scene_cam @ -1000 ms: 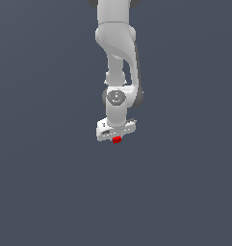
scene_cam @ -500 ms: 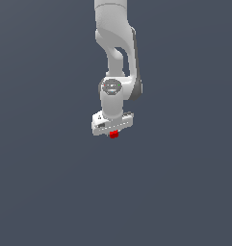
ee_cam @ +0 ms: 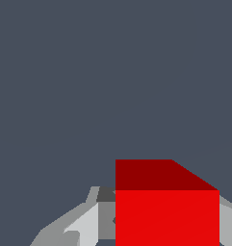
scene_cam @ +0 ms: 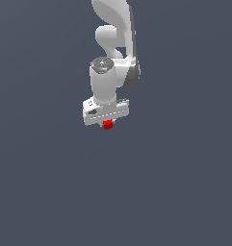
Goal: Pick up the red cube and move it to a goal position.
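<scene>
A flat, matte slate-grey ground fills both views from edge to edge, with no seam, edge or texture showing; whether it is a table cannot be told. Nothing lies near the arm in either view, and nothing stands between the cameras and the cube.

The arm (scene_cam: 115, 43) is the largest thing here — smooth, glossy white shells with rounded, bulbous joints, a darker grey band at the wrist joint and a grey disc cap on the upper face of the last cylinder. It enters at 12 o'clock in the exterior view and hangs down toward the centre of the picture.

Below it sits the tool (scene_cam: 108, 124), whose white body is a flat, boxy bar set crosswise to the cylinder and tilted slightly, with a small dark mark on its face. In the wrist view its fingers (ee_cam: 86, 226) appear as pale grey, faceted wedges flanking the cube on both sides.

The red cube (scene_cam: 108, 125) is the smallest thing — plain, bright, sharp-edged, far narrower than the tool's bar. It sits directly beneath the bar at 6 o'clock from it, midway along its width. The tool is closed on the cube, its fingers pressed to two opposite faces of it.
</scene>
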You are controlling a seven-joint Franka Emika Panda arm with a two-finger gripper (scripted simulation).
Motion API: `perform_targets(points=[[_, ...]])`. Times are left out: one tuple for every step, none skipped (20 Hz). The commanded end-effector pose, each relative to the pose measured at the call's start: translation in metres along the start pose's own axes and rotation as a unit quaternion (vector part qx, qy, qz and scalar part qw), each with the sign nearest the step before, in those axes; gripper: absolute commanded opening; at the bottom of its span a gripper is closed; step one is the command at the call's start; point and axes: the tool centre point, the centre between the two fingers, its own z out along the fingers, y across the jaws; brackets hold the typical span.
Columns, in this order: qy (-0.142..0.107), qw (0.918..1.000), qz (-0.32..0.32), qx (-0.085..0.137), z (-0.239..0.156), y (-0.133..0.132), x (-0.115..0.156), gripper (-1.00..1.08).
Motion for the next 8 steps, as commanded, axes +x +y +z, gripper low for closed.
perform_targets(points=[[0.000,1.0000,0.000,0.000,-0.013,0.004,-0.003,-1.00],[0.000,1.0000,0.000,0.000,-0.017,0.005,-0.003,-1.00],[0.000,1.0000,0.000,0.000,-0.020,0.006,-0.004,-1.00],[0.000,1.0000,0.000,0.000,-0.023,0.007,-0.004,-1.00],[0.000,1.0000,0.000,0.000,-0.025,0.008,-0.004,-1.00],[0.000,1.0000,0.000,0.000,-0.027,0.008,-0.005,-1.00],[0.000,1.0000,0.000,0.000,-0.027,0.009,-0.005,-1.00],[0.000,1.0000,0.000,0.000,-0.028,0.009,-0.005,-1.00]])
